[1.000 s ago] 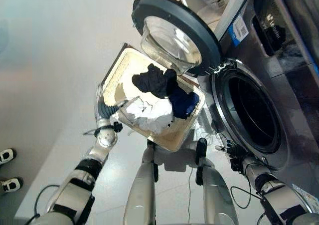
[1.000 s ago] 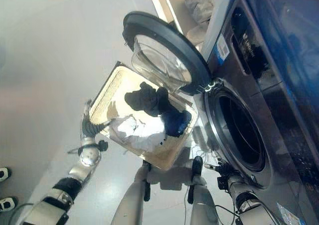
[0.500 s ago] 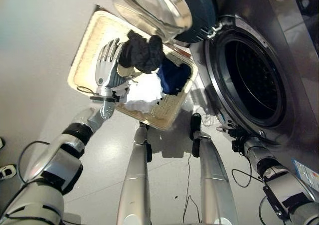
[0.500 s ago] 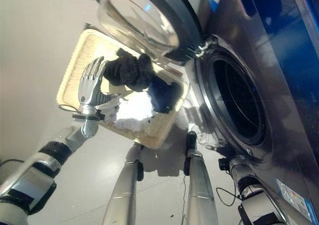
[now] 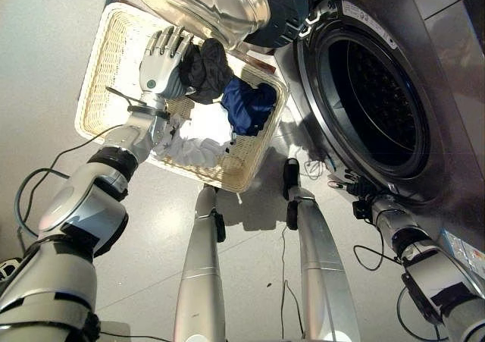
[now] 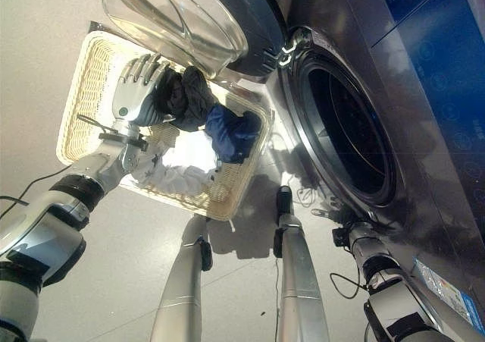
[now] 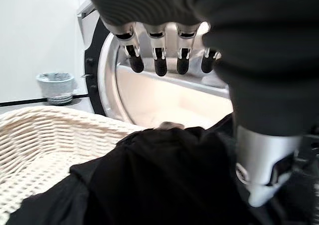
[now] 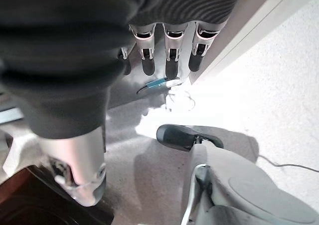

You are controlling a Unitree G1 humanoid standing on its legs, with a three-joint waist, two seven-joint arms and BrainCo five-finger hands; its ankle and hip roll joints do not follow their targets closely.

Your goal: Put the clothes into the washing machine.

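Left eye view looks down on a pale woven wicker laundry basket (image 5: 106, 69) on the light floor, holding the clothes — a crumpled black garment (image 5: 203, 70) at the top of the heap, a dark blue garment (image 5: 248, 105) just beside it at about four o'clock, and a rumpled white garment (image 5: 195, 141) below them at around six o'clock. The black piece is bunched into soft folds; in the left wrist view it lies directly under the hand, with the basket's woven wall beside it.

The robot's left hand (image 5: 161, 58) hangs over the basket at nine o'clock of the black garment, fingers straight and spread, close against the cloth; I cannot tell whether they touch it.

At three o'clock of the basket stands the grey front-loading washing machine (image 5: 447, 92), its round drum opening (image 5: 367, 99) dark and gaping. Its round door with the clear glass bowl (image 5: 204, 4) is swung wide and overhangs the basket's far edge at twelve o'clock, right above the black garment and the hand.

The right hand (image 8: 164, 50) is low beside the machine's base at about half past six of the drum opening — its fingers hang loose and slack, holding nothing.
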